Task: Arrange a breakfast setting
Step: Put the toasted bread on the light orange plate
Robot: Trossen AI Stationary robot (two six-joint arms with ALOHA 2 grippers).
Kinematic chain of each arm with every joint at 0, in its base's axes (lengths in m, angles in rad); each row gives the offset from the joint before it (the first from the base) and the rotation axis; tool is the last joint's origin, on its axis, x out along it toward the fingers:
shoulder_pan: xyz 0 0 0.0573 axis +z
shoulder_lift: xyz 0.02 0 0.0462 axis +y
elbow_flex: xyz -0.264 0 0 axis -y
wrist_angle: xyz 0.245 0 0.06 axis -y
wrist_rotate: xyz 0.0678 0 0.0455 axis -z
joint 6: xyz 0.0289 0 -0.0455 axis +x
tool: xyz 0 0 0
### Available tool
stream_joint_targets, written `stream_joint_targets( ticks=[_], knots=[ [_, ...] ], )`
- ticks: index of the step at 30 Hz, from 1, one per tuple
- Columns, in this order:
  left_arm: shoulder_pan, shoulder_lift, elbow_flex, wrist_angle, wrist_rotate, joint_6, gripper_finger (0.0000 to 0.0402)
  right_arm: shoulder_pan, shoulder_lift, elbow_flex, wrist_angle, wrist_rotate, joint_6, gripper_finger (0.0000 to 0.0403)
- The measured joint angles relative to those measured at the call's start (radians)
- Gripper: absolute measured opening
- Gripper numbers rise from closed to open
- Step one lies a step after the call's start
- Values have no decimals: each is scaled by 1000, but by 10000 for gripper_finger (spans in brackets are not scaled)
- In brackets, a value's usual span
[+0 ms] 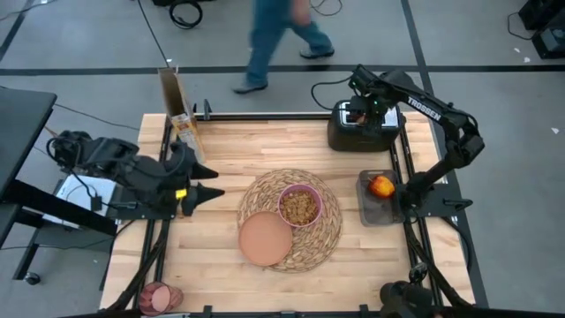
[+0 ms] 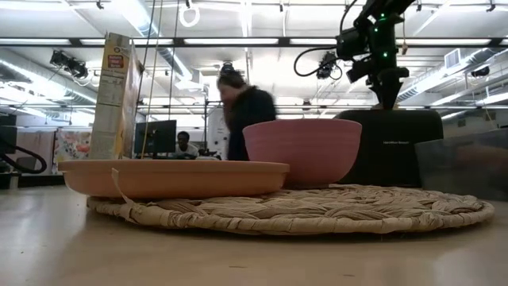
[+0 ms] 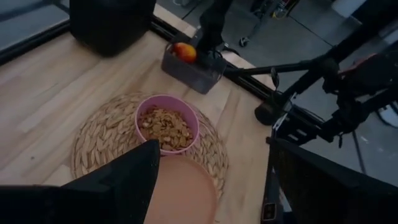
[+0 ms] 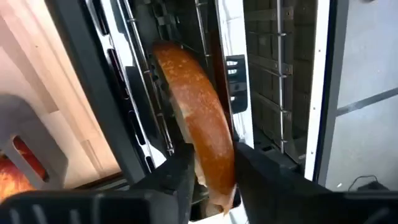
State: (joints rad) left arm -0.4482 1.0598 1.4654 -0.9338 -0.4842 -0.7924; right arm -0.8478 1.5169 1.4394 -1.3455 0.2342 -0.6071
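Gripping toast slice [image 4: 198, 127], rt claw [image 4: 211, 168].

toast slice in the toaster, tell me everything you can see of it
The golden-brown toast slice stands on edge in a slot of the black toaster at the table's far right corner, between the slot's wire guides. Its crust looks smooth, evenly browned and curved along the upper edge. The right gripper reaches down over the slot, its two dark fingers on either side of the slice's end, closing against it. The slice's lower part is hidden inside the slot.
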Motion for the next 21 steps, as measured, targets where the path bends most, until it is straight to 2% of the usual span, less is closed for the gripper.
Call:
stream_joint_targets(
  ticks=[6,13,21],
  knots=[
    [-40,1,0,4,-104,20,309,0,-23,-1,-5,-10,-51,50],
    [-41,1,0,35,-214,97,309,20,-114,25,-18,-10,-57,48],
    [-31,1,0,245,-306,318,309,86,-236,166,-24,-36,-66,49]
  ],
)
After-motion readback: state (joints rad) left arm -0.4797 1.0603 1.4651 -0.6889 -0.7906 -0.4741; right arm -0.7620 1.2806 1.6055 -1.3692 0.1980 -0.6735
